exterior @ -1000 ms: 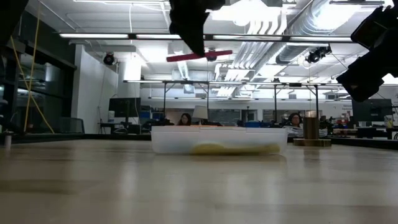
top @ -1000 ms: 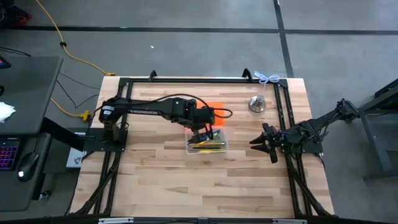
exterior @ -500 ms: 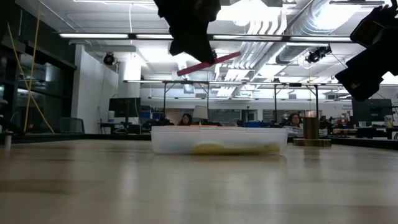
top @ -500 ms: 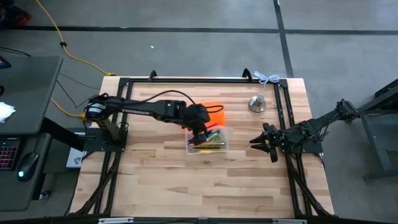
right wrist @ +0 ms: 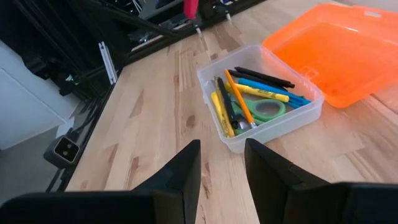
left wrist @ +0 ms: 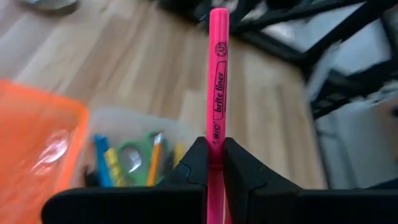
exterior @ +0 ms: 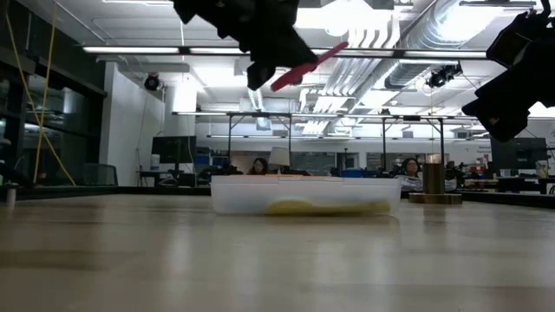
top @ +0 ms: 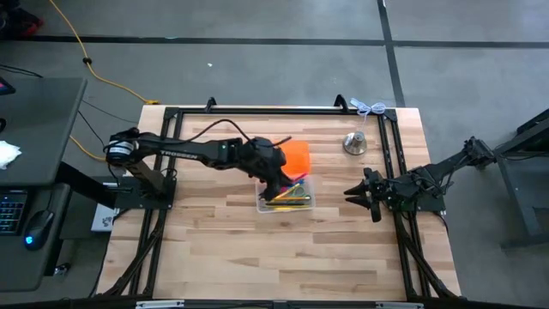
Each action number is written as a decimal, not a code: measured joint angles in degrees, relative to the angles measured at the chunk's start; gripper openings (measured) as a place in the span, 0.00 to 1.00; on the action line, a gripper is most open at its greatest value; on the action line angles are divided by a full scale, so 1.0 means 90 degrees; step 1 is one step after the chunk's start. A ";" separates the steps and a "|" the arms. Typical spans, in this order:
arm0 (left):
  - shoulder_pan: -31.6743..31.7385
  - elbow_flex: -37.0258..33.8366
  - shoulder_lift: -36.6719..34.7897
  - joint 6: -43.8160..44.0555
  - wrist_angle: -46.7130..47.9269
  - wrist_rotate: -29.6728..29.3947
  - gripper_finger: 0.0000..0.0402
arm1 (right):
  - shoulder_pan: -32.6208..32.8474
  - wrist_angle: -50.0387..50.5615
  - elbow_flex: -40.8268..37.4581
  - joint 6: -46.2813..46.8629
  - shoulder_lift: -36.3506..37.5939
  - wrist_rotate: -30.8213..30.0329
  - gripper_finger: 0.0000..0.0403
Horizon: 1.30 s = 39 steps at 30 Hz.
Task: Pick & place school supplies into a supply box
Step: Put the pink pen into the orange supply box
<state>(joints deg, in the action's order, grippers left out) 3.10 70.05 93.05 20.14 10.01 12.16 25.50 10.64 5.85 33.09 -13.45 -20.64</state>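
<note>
Item: small rectangular clear plastic supply box, shallow, rounded corners, translucent walls. Its bright orange lid, smooth and glossy, lies open and flat, touching the box on one long side. Position: directly below the left gripper; well apart from the right gripper, ahead of its fingers.

Contents, lying loosely heaped: green-handled scissors with looped plastic grips; yellow highlighter with printed label; thin orange pencil crossing the pile; blue pen; black pen along the lid side; further yellow sticks at the opposite wall.

Item: pink highlighter, slim smooth plastic barrel with black printed lettering. Clenched between the left gripper's two dark matte fingers, most of the barrel projecting beyond the fingertips, tilted in the air above the box, touching nothing else.

Right gripper: fingers spread apart, holding nothing, waiting near the table's right edge.

Item: silver bell-shaped metal object, standing on the light wood-plank table, beyond the right gripper toward the table's far edge.
</note>
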 joint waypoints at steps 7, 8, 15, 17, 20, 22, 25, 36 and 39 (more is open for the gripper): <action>0.0258 -0.0325 -0.0007 0.0282 -0.1332 0.1374 0.14 | 0.0000 0.0026 0.0000 0.0059 0.0000 -0.0015 0.26; 0.0288 -0.0393 -0.0009 0.0330 -0.1521 0.1548 0.14 | 0.0001 0.0026 0.0000 0.0059 0.0000 -0.0020 0.26; 0.0424 -0.0900 -0.0004 0.1086 -0.3363 0.2764 0.14 | 0.0000 0.0033 0.0000 0.0057 0.0000 -0.0051 0.26; 0.0464 -0.1078 -0.0004 0.1323 -0.3929 0.2918 0.14 | 0.0000 0.0035 0.0000 0.0055 0.0000 -0.0049 0.26; 0.0466 -0.1308 -0.0004 0.1664 -0.4765 0.3117 0.14 | 0.0001 0.0039 0.0000 0.0056 0.0000 -0.0050 0.26; 0.0497 -0.1469 -0.0004 0.1930 -0.5307 0.3251 0.14 | 0.0002 0.0039 0.0000 0.0053 0.0000 -0.0049 0.26; 0.0502 -0.1709 -0.0003 0.2256 -0.6117 0.3272 0.14 | 0.0000 0.0043 0.0000 0.0052 0.0000 -0.0049 0.26; 0.0502 -0.2321 -0.0001 0.3157 -0.8554 0.3080 0.14 | 0.0001 0.0043 0.0000 0.0055 0.0000 -0.0105 0.26; 0.0502 -0.2446 0.0001 0.3324 -0.9048 0.2979 0.14 | 0.0001 0.0043 0.0000 0.0052 0.0000 -0.0119 0.26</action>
<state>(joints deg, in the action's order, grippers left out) 7.62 48.04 93.06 50.05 -71.42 38.97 25.51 11.03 5.85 33.56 -13.45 -21.71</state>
